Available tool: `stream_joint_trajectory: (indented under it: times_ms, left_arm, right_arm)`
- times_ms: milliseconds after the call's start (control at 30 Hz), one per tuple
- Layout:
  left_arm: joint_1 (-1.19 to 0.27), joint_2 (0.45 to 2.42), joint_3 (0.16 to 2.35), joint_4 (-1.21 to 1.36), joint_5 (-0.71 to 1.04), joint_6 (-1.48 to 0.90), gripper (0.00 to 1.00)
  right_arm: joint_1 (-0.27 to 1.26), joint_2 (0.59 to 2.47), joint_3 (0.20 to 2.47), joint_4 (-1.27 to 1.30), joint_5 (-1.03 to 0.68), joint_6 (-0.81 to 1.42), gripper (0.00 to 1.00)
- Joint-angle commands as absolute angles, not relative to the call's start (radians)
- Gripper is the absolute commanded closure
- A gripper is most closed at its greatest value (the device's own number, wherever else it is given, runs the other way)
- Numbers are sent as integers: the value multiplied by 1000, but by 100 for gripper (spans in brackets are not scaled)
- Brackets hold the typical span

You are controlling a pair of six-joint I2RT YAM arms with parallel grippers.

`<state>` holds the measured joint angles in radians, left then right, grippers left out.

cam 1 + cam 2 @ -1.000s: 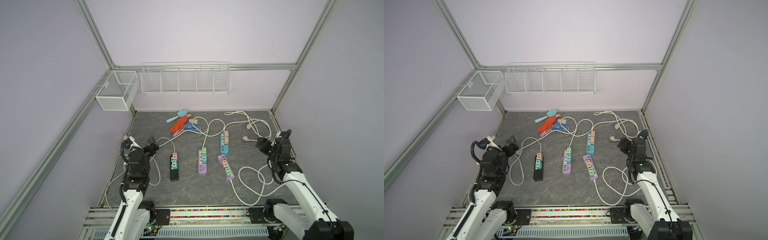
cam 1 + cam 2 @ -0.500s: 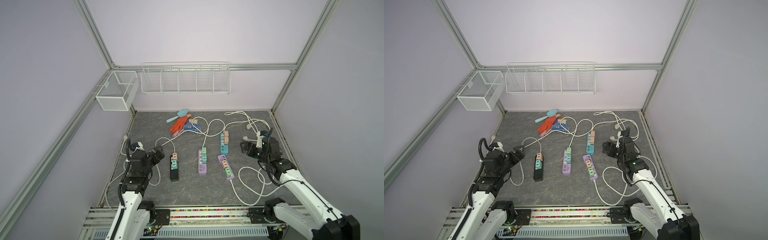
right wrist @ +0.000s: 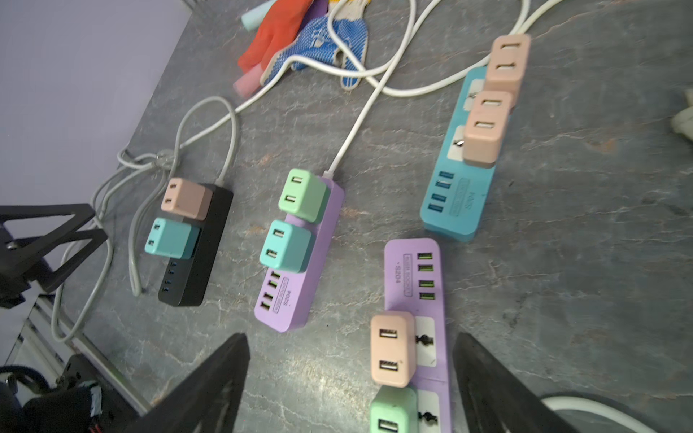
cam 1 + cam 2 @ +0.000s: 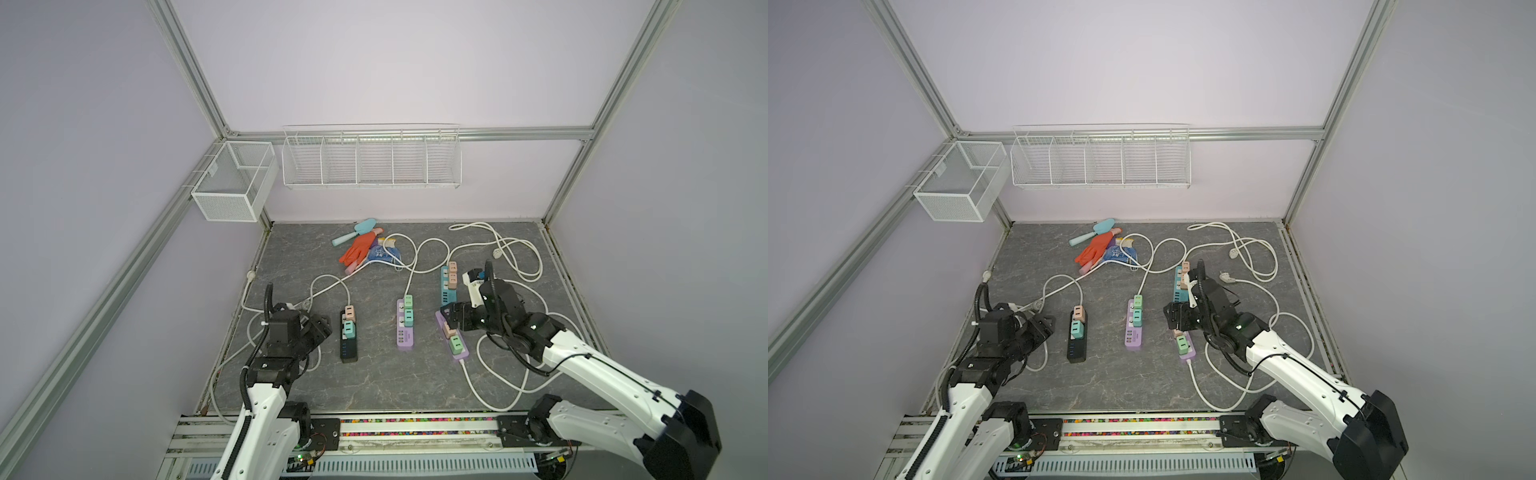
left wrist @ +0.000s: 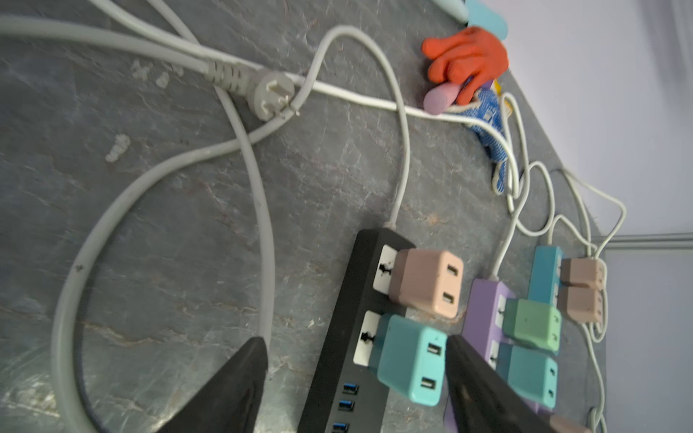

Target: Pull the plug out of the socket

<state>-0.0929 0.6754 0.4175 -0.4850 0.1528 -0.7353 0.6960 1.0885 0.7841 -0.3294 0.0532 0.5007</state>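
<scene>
The left gripper [image 5: 354, 339] is holding its jaws apart, still short of the teal plug [image 5: 410, 365]. The plug is sitting in the black power strip [image 5: 339, 318], tight beside a pink plug [image 5: 427, 281]. The right gripper [image 3: 349, 334], jaws also apart, is hovering over the purple strip [image 3: 412, 277]. The loose black strip is probably going to lift with the plug, or a finger may catch the pink one. A grey cable [image 5: 258, 210] is crowding the left side, while bare tabletop [image 4: 374, 374] is lying open nearer the robot.
</scene>
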Motion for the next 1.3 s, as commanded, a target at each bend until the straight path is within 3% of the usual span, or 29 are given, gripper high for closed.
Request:
stream_joint_trajectory:
  times_ms: [0,267,600,1267]
  left_arm:
    - [-120,685,391,-524,182,-755,32]
    - [-185,801,381,-473,188,-745,50]
    - [-196,903,359,-367,215,-726,68]
    - [-257,1085,349,-192,293,-713,74]
  right_arm:
    - [766,1116,814,-303,103,487,12]
    - [866,1203,863,-276,123,481,12]
    - [884,1219,873,-272,150,469,12]
    - [890,1251,908,-271,153,460,12]
